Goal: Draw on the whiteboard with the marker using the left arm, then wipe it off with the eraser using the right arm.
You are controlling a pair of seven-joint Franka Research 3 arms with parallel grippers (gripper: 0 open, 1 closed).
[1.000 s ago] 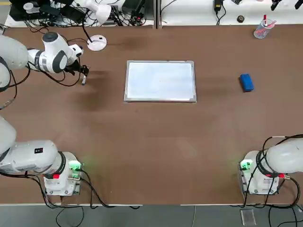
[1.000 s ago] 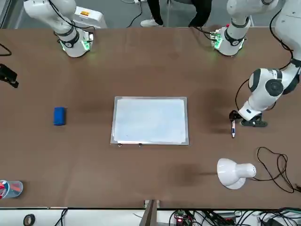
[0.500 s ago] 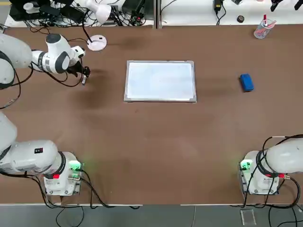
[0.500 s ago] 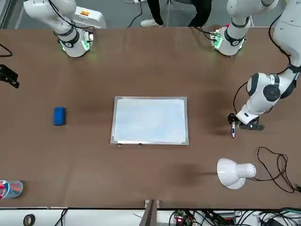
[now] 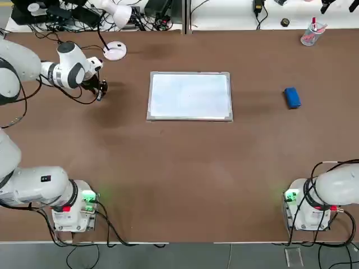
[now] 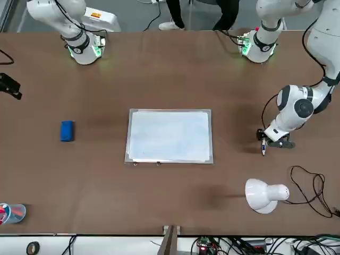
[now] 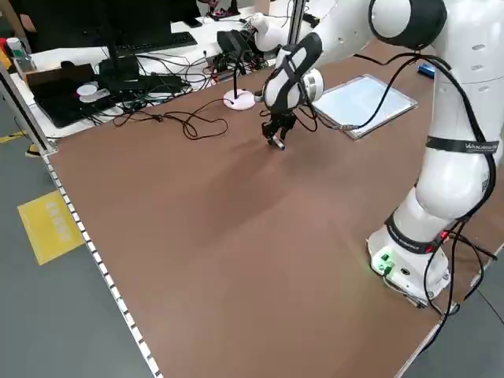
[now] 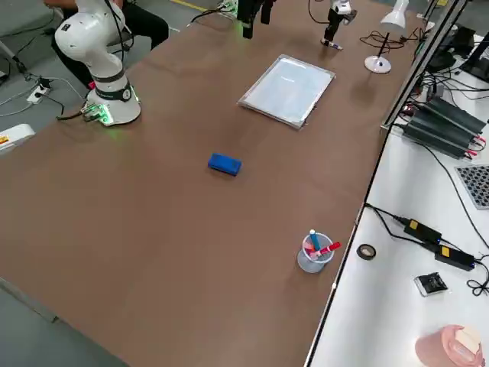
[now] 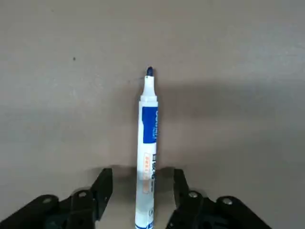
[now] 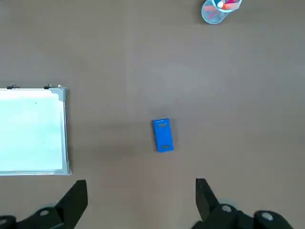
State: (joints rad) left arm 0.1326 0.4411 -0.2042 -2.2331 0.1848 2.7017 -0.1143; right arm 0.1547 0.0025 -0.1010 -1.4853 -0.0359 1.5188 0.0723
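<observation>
The left arm's black two-finger gripper (image 9: 143,195) is parted around the slim white marker with a dark blue tip (image 9: 147,152), gap on both sides, left of the flat silver-framed whiteboard (image 5: 190,96). The right arm's black gripper (image 10: 141,191) is wide apart and empty, at the table's right. The blue rectangular eraser (image 5: 292,98) lies right of the whiteboard.

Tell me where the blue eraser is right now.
In the top view, the blue eraser lies on the table's right side, between the whiteboard and the right edge, nearer the far side.
</observation>
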